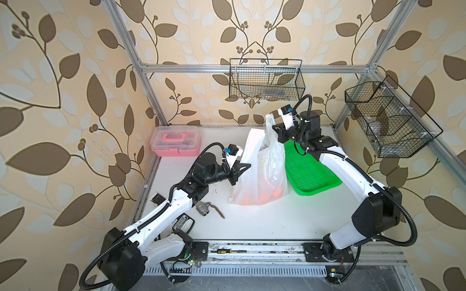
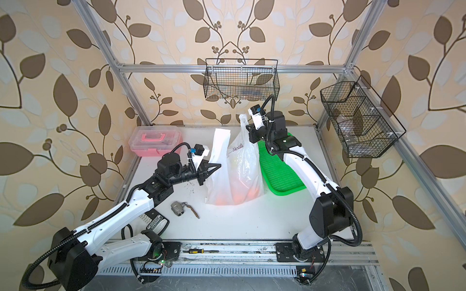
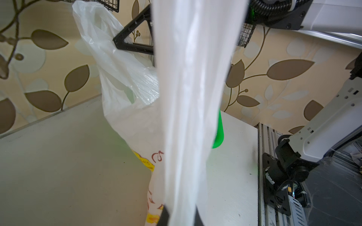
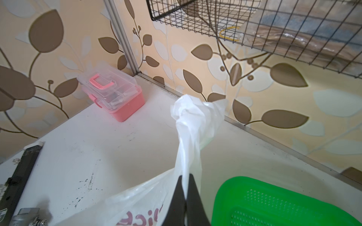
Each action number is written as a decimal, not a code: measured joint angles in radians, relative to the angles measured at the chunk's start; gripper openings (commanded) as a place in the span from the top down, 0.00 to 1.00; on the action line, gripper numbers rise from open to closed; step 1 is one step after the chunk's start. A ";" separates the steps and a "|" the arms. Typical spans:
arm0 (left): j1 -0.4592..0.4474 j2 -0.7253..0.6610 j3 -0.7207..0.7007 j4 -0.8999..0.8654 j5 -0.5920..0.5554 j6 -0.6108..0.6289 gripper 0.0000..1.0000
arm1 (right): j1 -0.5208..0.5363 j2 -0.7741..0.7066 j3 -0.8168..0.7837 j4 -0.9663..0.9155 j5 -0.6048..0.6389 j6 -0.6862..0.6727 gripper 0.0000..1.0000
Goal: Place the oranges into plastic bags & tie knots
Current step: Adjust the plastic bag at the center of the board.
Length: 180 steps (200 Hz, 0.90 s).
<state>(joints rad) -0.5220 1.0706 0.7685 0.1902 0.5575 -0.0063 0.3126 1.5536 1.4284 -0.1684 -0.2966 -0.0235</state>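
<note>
The plastic bag (image 1: 262,176) (image 2: 234,176), thin and white with printing, stands mid-table. Oranges (image 1: 277,192) (image 2: 252,192) glow through its lower part. My left gripper (image 1: 248,165) (image 2: 220,165) (image 3: 180,215) is shut on one handle (image 3: 192,97), a flat strip rising beyond the jaws. My right gripper (image 1: 274,127) (image 2: 248,127) (image 4: 185,182) is shut on the other handle (image 4: 194,117), which bunches up past its fingertips. The two handles are held apart, the right one higher. No knots are in view.
A green mesh basket (image 1: 310,171) (image 4: 274,205) lies right of the bag, under my right arm. A pink toolbox (image 1: 175,141) sits at the back left. A metal valve (image 1: 203,207) lies near the left arm. Wire baskets (image 1: 267,80) (image 1: 385,121) hang on the frame.
</note>
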 measured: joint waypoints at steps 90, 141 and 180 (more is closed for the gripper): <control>0.044 -0.195 0.031 -0.080 -0.068 -0.075 0.12 | -0.106 -0.427 -0.497 0.322 -0.293 0.186 1.00; 0.044 -0.256 0.333 -0.164 0.047 -0.079 0.12 | -0.124 -0.546 -0.636 0.435 -0.389 0.230 1.00; 0.044 -0.133 0.519 -0.193 0.077 -0.127 0.14 | -0.124 -0.609 -0.705 0.488 -0.412 0.256 1.00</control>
<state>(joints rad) -0.4782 0.9375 1.2873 -0.0032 0.6346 -0.1329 0.1883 0.9443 0.7231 0.3195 -0.7090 0.2329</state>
